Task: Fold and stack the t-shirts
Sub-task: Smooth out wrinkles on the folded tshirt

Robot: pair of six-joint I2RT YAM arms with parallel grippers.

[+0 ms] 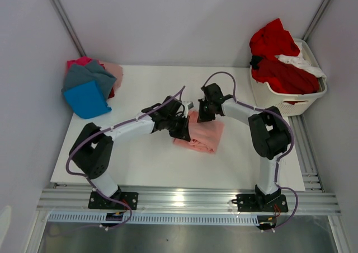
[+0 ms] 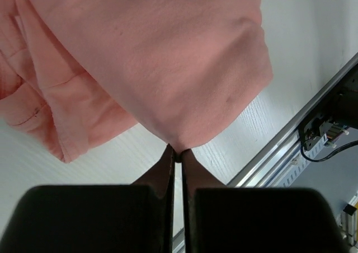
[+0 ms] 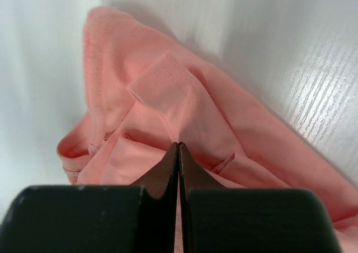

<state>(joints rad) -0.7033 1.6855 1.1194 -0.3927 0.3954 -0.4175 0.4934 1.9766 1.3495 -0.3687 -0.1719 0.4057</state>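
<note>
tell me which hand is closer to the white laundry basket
Right. The right hand pinches the salmon shirt's far edge, with the basket off to its right; the left hand pinches the shirt's left side, farther away.

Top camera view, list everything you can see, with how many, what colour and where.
salmon-pink t-shirt: one, salmon-pink, table centre, partly folded, between both tools
stacked t-shirts: at least four, blue, grey, magenta and pale pink, far-left corner
basket t-shirts: several, red and white, heaped in the basket
laundry basket: one, white, slatted, far-right edge
table: one, white
left tool: one, black, shut on the salmon-pink t-shirt's edge
right tool: one, black, shut on a fold of the same shirt
</note>
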